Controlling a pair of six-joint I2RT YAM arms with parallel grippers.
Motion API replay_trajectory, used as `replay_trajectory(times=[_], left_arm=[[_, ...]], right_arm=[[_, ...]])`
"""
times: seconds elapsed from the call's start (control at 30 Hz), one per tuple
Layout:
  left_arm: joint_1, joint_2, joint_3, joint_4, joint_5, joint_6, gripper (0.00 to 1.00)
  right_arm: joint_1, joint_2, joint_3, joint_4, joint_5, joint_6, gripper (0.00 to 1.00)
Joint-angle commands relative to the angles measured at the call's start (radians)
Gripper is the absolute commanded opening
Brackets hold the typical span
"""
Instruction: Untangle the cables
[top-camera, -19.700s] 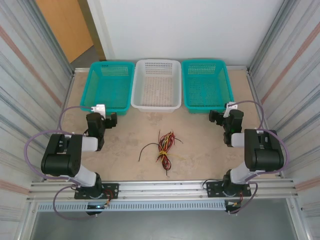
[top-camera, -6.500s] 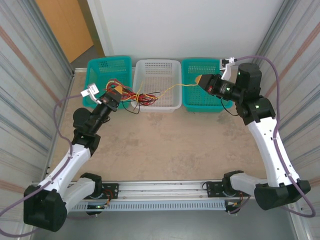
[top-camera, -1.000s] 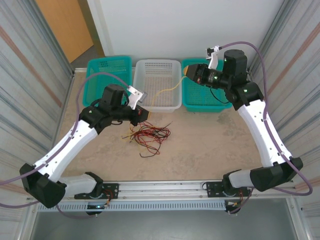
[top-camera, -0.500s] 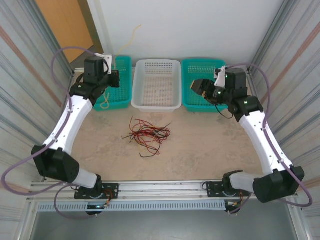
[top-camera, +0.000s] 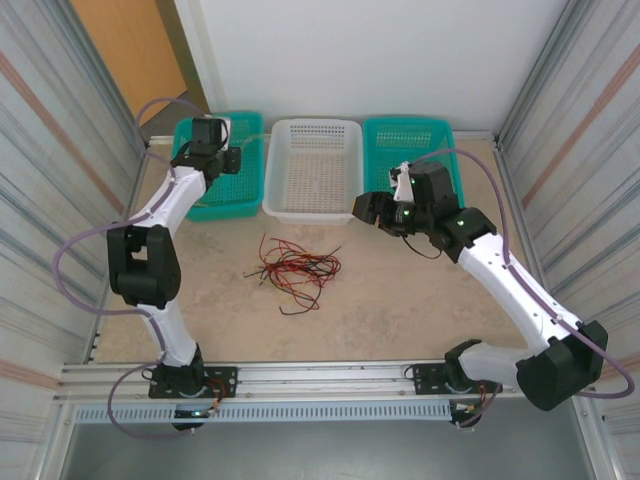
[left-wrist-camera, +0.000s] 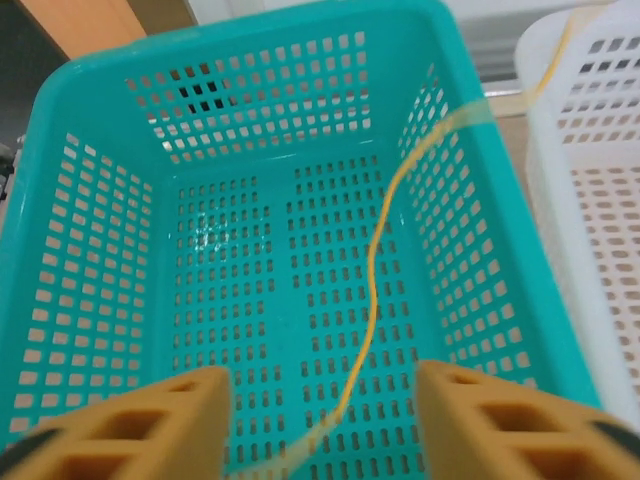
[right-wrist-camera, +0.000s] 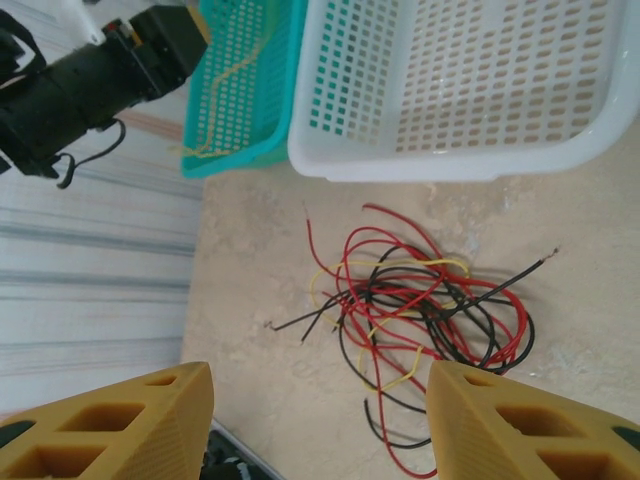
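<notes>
Top external, three baskets (top-camera: 313, 123), one cable tangle (top-camera: 296, 268)

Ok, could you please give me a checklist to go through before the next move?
1. Left pincer open: ok.
2. Yellow cable wholly inside the left teal basket: not ok, it crosses the rim towards the white basket.
3. Right pincer open: ok.
4. Tangle on the table, apart from the baskets: ok.
5. One strand free to grasp alone: cannot tell.
</notes>
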Motion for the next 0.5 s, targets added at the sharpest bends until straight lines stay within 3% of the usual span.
replay_trajectory(times=[0.0,0.07,0.23,0.37,0.47], left_arm=[[0.020,-0.020,-0.043,0.039,-0.047,-0.058,0.73],[0.022,-0.035,-0.073,0.040,-0.049,-0.089,0.79],[0.018,-0.206,-0.204,0.064,-0.011,-0.210,0.81],[-0.018,-0.465,-0.356,0.068,0.086,-0.249,0.73],[-0.071,-0.626,-0.424,-0.039,0.142,-0.300,0.69]], right_arm=[[0.003,0.008,0.048,-0.015,0.042,-0.023,0.58],[0.004,0.011,0.057,-0.016,0.041,-0.025,0.58],[0.027,0.012,0.061,-0.027,0.059,-0.029,0.57],[0.080,0.019,0.061,-0.054,0.125,-0.050,0.57],[0.148,0.036,0.065,-0.077,0.206,-0.078,0.58]])
